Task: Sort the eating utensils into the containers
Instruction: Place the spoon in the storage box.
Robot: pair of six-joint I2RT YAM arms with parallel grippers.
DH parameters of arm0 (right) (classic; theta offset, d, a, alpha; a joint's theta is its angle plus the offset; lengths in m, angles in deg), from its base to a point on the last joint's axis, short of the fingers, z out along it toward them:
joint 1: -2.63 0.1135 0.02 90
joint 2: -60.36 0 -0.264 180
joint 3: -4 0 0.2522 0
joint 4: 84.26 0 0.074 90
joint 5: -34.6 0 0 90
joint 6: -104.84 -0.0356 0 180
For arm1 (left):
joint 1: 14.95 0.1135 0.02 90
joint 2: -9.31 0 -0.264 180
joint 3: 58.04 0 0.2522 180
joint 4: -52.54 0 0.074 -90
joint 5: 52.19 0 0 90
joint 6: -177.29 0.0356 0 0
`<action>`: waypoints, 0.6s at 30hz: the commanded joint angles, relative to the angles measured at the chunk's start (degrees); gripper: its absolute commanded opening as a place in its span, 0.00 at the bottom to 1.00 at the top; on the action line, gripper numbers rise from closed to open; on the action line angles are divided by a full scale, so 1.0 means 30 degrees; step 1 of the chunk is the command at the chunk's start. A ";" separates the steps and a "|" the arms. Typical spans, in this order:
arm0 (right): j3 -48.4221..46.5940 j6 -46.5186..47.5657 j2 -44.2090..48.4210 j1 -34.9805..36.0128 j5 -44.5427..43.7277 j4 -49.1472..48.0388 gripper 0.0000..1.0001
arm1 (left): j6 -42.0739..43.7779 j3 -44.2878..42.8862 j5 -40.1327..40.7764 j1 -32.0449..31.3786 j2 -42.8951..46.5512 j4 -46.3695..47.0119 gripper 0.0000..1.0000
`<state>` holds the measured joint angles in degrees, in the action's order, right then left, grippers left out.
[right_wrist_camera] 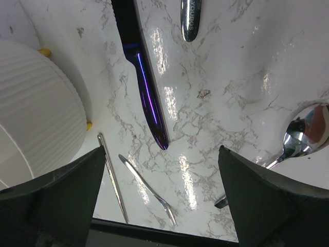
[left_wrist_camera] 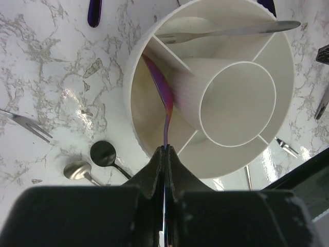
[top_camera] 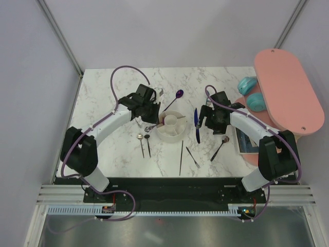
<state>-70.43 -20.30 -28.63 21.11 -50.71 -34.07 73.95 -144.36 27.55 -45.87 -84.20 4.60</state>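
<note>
Marble table (top_camera: 103, 103): left gripper (left_wrist_camera: 165, 149) clamped tight on one iridescent utensil (left_wrist_camera: 162, 92), its tip down in a ring section of the one white holder (left_wrist_camera: 134, 67). One silver fork (left_wrist_camera: 231, 32) lies in another section. Right gripper (right_wrist_camera: 162, 164) stands wide apart, holding nothing, over one dark blue utensil (right_wrist_camera: 146, 87) on the table.

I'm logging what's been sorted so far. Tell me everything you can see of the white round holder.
The white holder looks like matte plastic, ribbed outside, standing upright on the marble table. A central cup, with nothing showing inside, is ringed by sections split by dividers. A silver fork lies across one section, its handle over the rim. An iridescent utensil leans into the neighbouring section, its handle pinched in the left gripper, jaws shut.
</note>
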 commanded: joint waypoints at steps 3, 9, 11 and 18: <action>-0.0462 0.0169 0.0279 -0.0037 -0.0011 -0.0100 0.98 | 0.1078 -0.1508 -0.0475 0.0227 -0.0351 -0.0561 0.02; -0.0609 0.0081 0.0044 -0.0037 0.0253 -0.0101 0.98 | 0.1049 -0.2386 -0.1032 0.0286 -0.1520 -0.1118 0.09; -0.0580 0.0081 0.0074 -0.0037 0.0312 -0.0130 0.98 | 0.1108 -0.2853 -0.1236 0.0286 -0.1873 -0.1440 0.13; 0.0035 -0.0007 0.0425 -0.0037 0.0224 -0.0275 0.98 | 0.1108 -0.4086 -0.1092 0.0257 -0.2579 -0.2056 0.33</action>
<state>-70.43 -20.30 -28.63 21.11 -50.23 -34.07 75.41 -152.91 25.21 -45.17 -91.96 -0.23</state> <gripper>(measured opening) 0.982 0.310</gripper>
